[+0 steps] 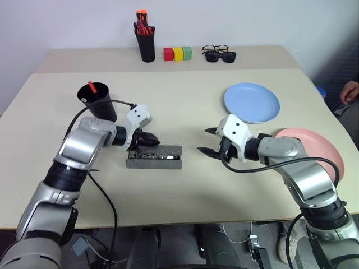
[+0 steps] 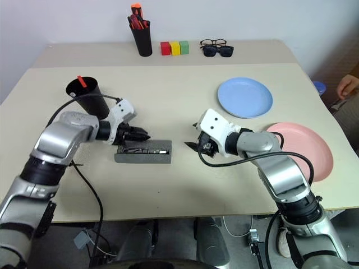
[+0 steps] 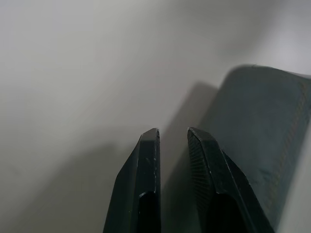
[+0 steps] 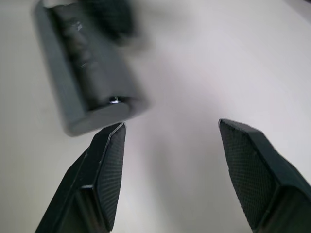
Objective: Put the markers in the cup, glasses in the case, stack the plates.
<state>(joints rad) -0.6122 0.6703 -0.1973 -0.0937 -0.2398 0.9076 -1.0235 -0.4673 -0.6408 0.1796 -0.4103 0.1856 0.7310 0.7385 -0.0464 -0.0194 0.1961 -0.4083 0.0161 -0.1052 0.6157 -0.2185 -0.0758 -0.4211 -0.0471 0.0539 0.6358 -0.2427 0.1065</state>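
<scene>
We read the setting as an office-like test room arranged for tabletop trials. Two plain beige tables (image 1: 185, 120) stand pushed together against a bare white wall (image 1: 235, 19). Beyond both grippers, along the far edge, sit desk items in a tidy row: a black pen pot (image 1: 146, 43) with orange-red pens, three coloured blocks (image 1: 178, 54), and spare spectacles and sunglasses (image 1: 219, 54). Loose cables (image 1: 106, 224) hang below the near table edge, and a person's hand (image 1: 350, 91) shows off to the right gripper's outer side.

Grey case (image 1: 154, 157); blue plate (image 1: 252, 102); pink plate (image 1: 314, 150).
</scene>
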